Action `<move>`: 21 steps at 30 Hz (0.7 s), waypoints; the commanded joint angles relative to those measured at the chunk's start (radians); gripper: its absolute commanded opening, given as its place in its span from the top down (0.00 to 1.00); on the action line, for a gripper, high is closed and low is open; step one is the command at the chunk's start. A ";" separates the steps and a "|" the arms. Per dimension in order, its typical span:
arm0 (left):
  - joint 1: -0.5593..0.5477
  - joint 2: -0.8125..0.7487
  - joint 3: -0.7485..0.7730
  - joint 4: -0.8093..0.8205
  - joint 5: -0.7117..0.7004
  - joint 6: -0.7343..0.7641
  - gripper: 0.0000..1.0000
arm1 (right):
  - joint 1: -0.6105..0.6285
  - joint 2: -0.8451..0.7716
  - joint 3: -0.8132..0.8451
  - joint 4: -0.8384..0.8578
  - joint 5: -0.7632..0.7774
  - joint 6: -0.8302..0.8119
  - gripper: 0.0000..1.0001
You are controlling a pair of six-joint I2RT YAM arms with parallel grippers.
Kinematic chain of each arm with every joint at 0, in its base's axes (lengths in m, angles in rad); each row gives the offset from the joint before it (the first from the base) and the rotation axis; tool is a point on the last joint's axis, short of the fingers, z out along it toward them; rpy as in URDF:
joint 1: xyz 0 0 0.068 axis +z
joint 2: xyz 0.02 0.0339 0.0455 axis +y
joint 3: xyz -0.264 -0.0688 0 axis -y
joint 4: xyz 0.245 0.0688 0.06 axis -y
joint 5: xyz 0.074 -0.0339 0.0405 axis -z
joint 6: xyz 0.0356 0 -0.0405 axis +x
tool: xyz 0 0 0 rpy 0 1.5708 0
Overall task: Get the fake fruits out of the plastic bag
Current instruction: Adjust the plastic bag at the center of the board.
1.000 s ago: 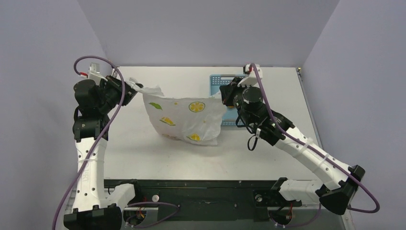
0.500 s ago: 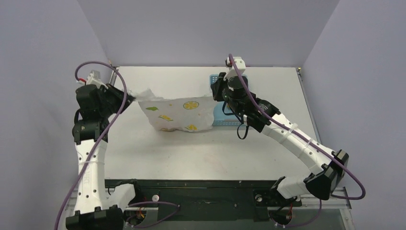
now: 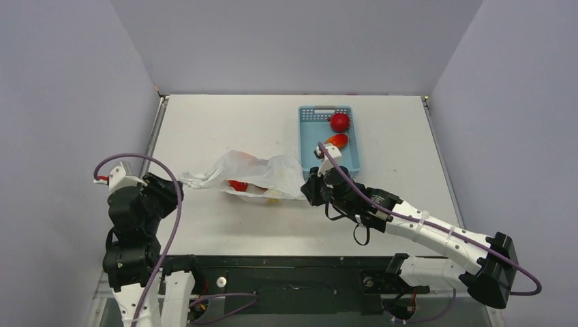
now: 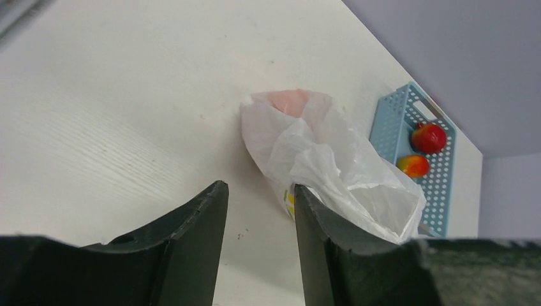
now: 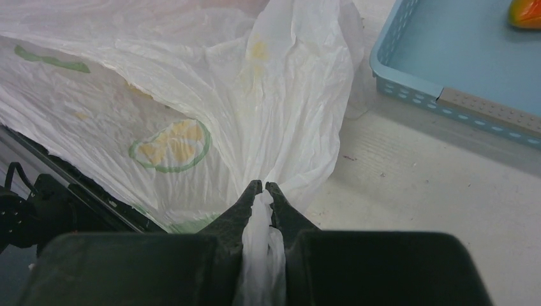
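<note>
We see the plastic bag slumped on the table.
The right end effector pinches it; the left end effector gapes alongside; red fruit half hidden.

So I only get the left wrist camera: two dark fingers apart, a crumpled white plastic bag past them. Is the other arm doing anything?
Observer: Yes. Its own camera shows the right gripper shut on a twisted strip of the thin white plastic bag.
Visitor: Any fruit out yet?
Observer: From above, a small red fruit shows at the bag's near edge; whether it is clear of the film, I cannot tell.
</note>
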 commanded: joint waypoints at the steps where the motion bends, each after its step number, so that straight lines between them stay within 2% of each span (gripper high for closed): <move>1: 0.007 0.011 0.121 -0.088 -0.226 0.095 0.59 | 0.003 -0.001 0.007 0.040 -0.009 0.027 1.00; 2: 0.007 0.016 0.131 -0.104 -0.234 0.116 0.56 | 0.003 0.005 0.010 0.040 -0.019 0.028 1.00; 4: 0.007 0.024 0.161 -0.103 -0.212 0.133 0.42 | 0.004 0.018 0.014 0.041 -0.028 0.023 1.00; 5: 0.007 0.021 0.168 -0.094 -0.198 0.136 0.38 | 0.004 0.024 0.015 0.041 -0.025 0.022 1.00; 8: 0.005 -0.001 0.208 -0.042 -0.108 0.138 0.07 | 0.005 0.029 0.016 0.038 -0.018 0.014 1.00; 9: 0.003 -0.003 0.218 0.008 -0.087 0.141 0.05 | 0.007 0.028 0.015 0.036 -0.017 0.012 1.00; 11: -0.011 0.028 0.249 0.102 0.043 0.154 0.03 | 0.016 0.026 0.012 0.033 -0.009 0.006 1.00; 14: -0.017 0.145 0.259 0.258 0.406 0.161 0.03 | 0.034 0.021 0.005 0.032 -0.003 0.001 1.00; 16: -0.020 0.220 0.275 0.303 0.550 0.162 0.03 | 0.043 0.022 -0.001 0.031 -0.001 0.001 1.00; 19: -0.096 0.287 0.332 0.203 0.558 0.313 0.03 | 0.050 0.021 -0.006 0.032 -0.001 0.004 1.00; 20: -0.124 0.308 0.371 0.170 0.492 0.349 0.03 | 0.051 0.020 -0.010 0.033 0.000 0.006 1.00; 21: -0.204 0.316 0.399 0.115 0.452 0.409 0.03 | 0.051 0.020 -0.011 0.035 0.001 0.010 1.00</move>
